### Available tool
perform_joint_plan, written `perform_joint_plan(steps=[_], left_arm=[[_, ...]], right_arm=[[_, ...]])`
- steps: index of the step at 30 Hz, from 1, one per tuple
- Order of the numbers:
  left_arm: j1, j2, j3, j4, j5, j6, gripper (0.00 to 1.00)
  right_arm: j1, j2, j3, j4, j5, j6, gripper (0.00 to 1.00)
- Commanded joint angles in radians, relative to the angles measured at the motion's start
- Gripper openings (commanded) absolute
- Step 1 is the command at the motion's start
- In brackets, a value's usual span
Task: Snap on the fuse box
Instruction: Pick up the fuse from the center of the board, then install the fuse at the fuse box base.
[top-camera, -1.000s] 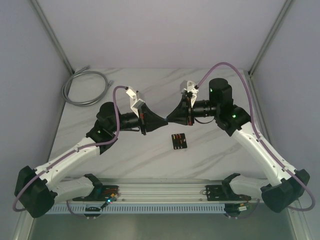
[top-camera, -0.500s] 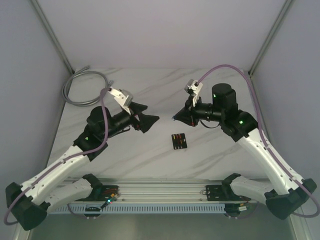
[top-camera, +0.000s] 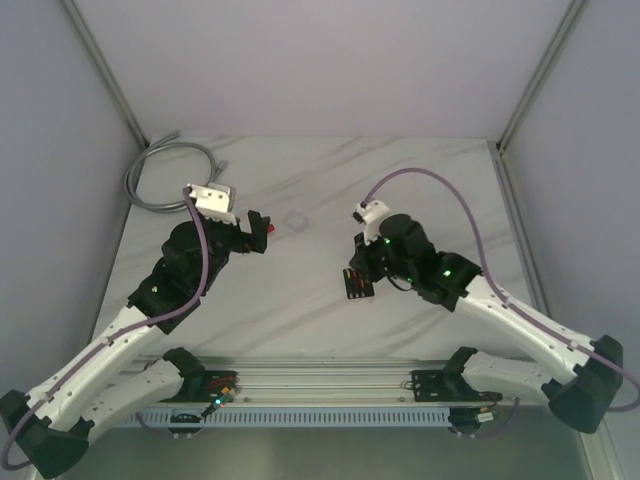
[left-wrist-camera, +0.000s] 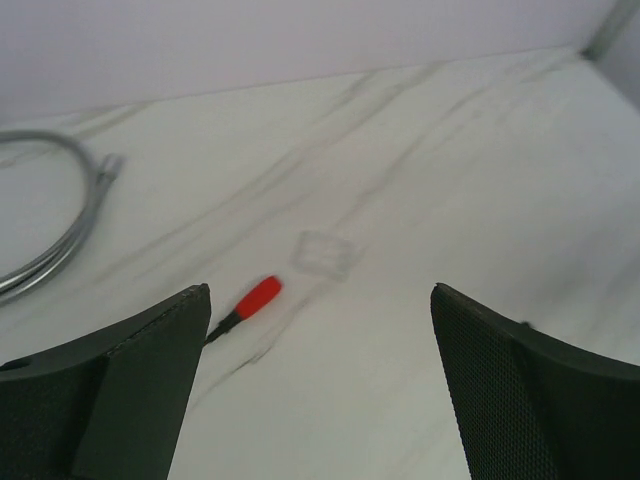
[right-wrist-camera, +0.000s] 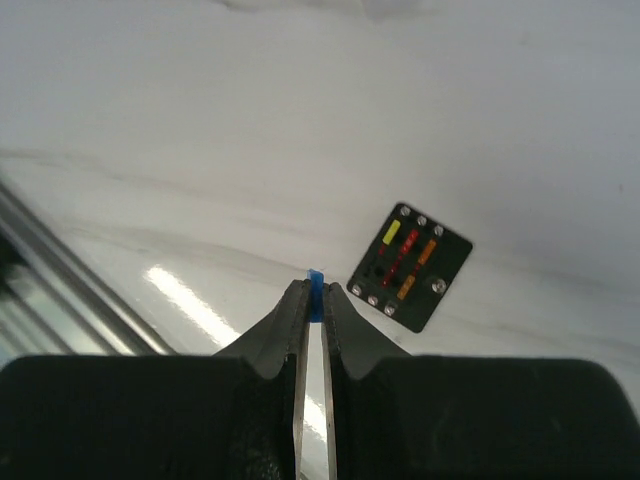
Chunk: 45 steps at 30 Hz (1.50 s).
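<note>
Slippage is our chief worry here. We see the fuse box (right-wrist-camera: 410, 265) lying flat and loose on the marble table (top-camera: 420, 180), its rows of yellow, red and orange fuses facing up, and nothing braces it. Our right gripper (right-wrist-camera: 312, 290) hangs close by the fuse box without touching it, its jaws pinched tight on a small blue piece (right-wrist-camera: 315, 280), which we take for a fuse, caught only at the very tips. With so little of it held, we judge it could twist or pop free as it meets a slot. A press that comes in tilted would sooner shove the fuse box across the smooth stone than seat anything. Our left gripper (left-wrist-camera: 320, 300) is well away from the fuse box, on its left and far side, jaws spread wide and holding nothing, so it can offer no support. Beyond the fuse box on that same side lie the clear cover (left-wrist-camera: 327, 253) and, farther from the fuse box, the red-handled tool (left-wrist-camera: 258, 297). The cover is thin and nearly invisible against the marble, so we expect a grab there could skid it or knock the tool.
</note>
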Motion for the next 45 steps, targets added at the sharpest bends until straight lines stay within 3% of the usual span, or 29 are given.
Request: perform_joint_plan(steps=[1,14,23,45], left_arm=[[0.029,-0.003,-0.058,-0.037,-0.204,0.009,1.00],[0.084,-0.028,-0.069,-0.053,-0.236,-0.067,1.00],[0.091,-0.051,-0.075,-0.055,-0.258,-0.066,1.00],[0.100,-0.062,-0.079,-0.053,-0.252,-0.070,1.00]], right_arm=[[0.075,0.062,-0.059,0.098,0.245,0.066,0.00],[0.200,0.262,-0.184,0.244,0.526,0.206,0.00],[0.222,0.384,-0.183,0.261,0.583,0.280,0.00],[0.231,0.477,-0.128,0.202,0.680,0.363,0.00]])
